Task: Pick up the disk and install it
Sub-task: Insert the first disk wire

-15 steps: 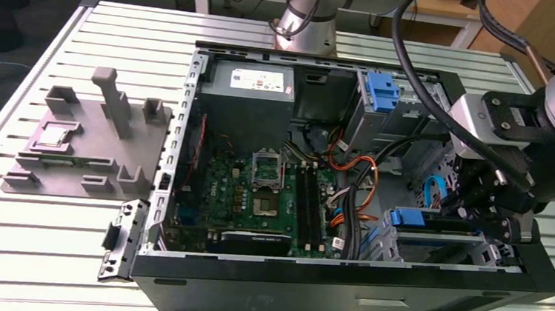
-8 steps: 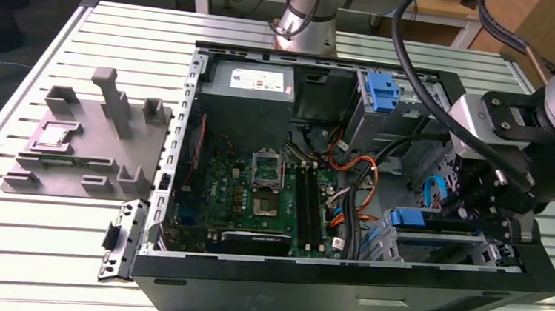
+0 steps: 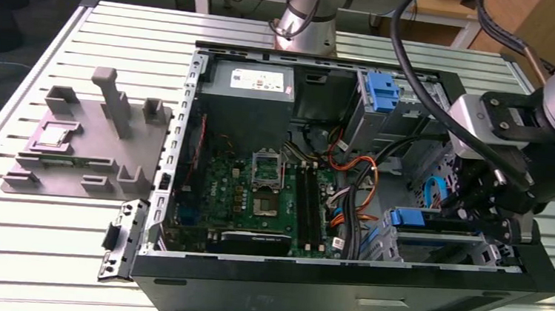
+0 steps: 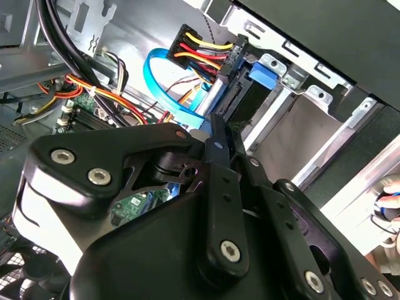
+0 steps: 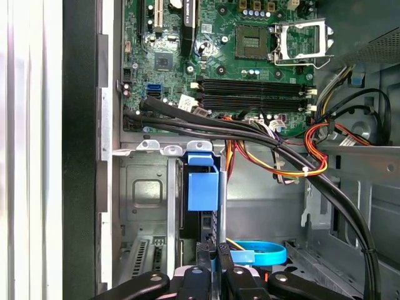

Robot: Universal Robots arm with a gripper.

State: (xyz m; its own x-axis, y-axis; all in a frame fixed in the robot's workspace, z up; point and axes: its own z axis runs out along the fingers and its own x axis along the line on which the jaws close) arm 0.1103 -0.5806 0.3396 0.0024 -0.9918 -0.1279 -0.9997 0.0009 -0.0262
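Black linkage of my gripper (image 5: 213, 253) sits closest, its fingers (image 5: 204, 251) drawn together and, as far as I can make out, pinching the disk (image 5: 202, 190) by its edge. The disk stands on edge inside the metal cage (image 5: 147, 187), showing a blue frame tab and a dark body. I judge a skewed push would jam the frame against the cage. Just beside the cage, the flat blue cable (image 5: 259, 253) and orange wires (image 5: 294, 164) could snag me.

The gripper (image 3: 481, 216) hangs by the disk (image 3: 431, 221) seated inside the open computer case (image 3: 346, 294).
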